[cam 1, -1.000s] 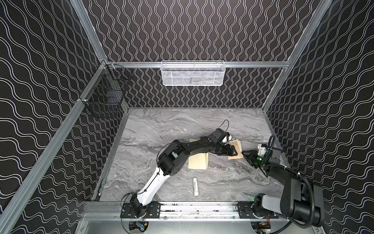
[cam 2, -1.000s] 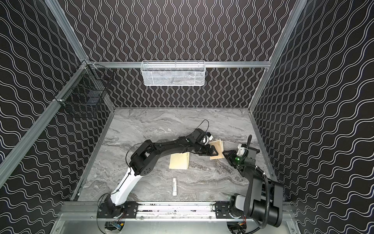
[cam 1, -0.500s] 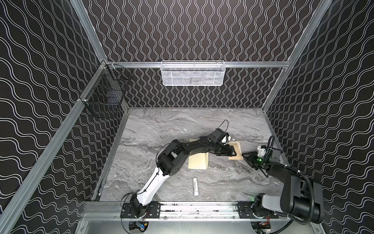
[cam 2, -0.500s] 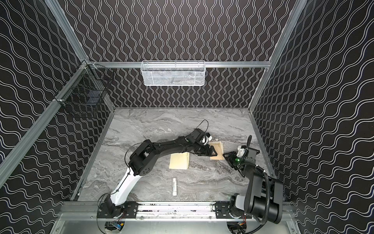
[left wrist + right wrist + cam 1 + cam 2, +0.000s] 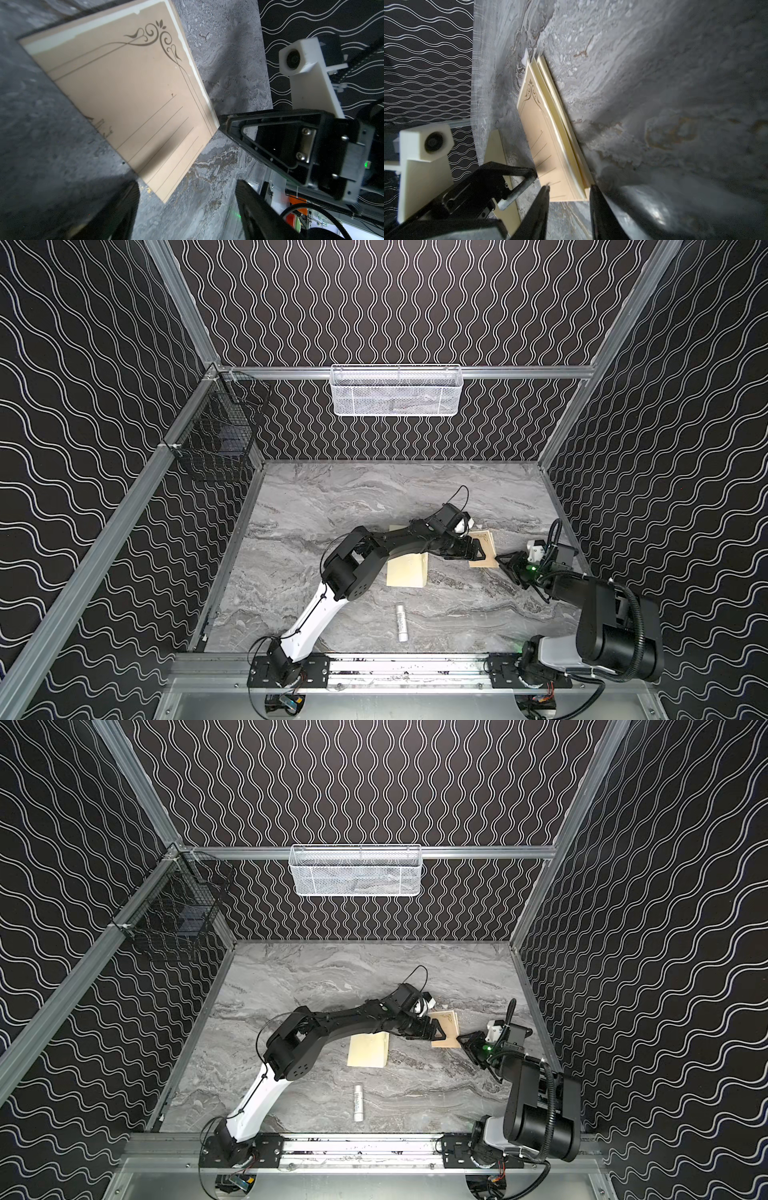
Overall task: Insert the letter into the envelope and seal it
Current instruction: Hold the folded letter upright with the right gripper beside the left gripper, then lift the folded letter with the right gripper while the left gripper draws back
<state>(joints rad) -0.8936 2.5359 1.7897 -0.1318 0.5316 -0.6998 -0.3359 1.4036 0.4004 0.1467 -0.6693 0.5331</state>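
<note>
The left hand (image 5: pixel 186 187) hovers wide open and empty over one end of the folded letter (image 5: pixel 133 93). The right hand (image 5: pixel 569 190), partly open, straddles the letter's corner; whether it pinches, I cannot tell. The envelope (image 5: pixel 409 570) lies near the letter on the surface (image 5: pixel 374 497).

No words, numbers or brand marks can be read anywhere. The letter (image 5: pixel 128 99) carries only a printed corner flourish, thin border lines and blank ruled lines. Small dark marks at one of its edges are illegible. Faint grey marks on the white stick (image 5: pixel 401 622) are too small to read.
</note>
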